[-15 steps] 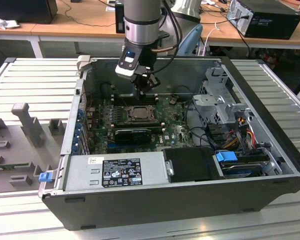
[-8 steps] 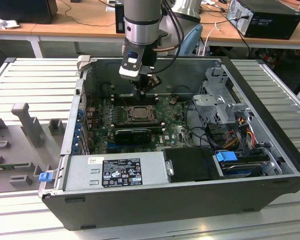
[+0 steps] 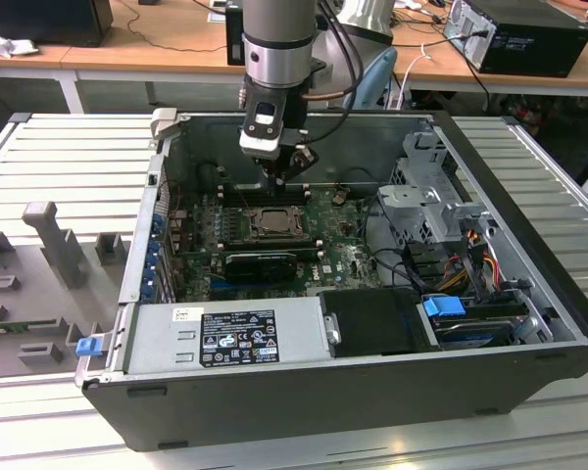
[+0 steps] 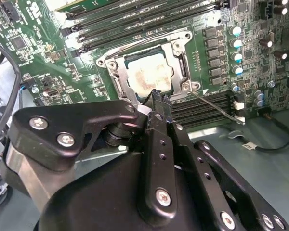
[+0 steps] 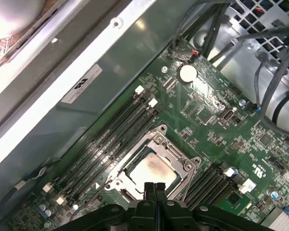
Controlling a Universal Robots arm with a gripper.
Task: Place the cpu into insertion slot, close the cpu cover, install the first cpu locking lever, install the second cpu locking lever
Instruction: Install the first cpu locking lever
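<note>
Open computer case [image 3: 372,401] lies on its side, seen whole in the exterior view, with the arm reaching down into it over the green board [image 3: 348,257]. That view sets the gripper [image 3: 292,172] just above the board's far edge, close to the insertion slot [image 4: 178,67], and shows the grey power supply [image 3: 225,338] along the near wall.

Both wrist views give the detail the exterior view lacks. The pincer's two black fingers [image 5: 148,190] are pressed together with nothing pinched between them. The cpu [image 5: 151,169] sits seated in the slot, dull silver top up with a brownish smear. The cpu cover [image 4: 116,72] lies flat over it, its window framing the chip.

The second wrist view alone shows a thin wire lever [image 4: 216,105] running from the socket corner out past the short memory slots [image 4: 202,107], angled away from the frame. Whether it is latched I cannot tell. The fingertips hang just beside the socket's near edge, and contact is not clear.

The first wrist view adds the long memory slots [image 5: 106,139] on the socket's other side and a coin battery [image 5: 187,73] farther off.
</note>
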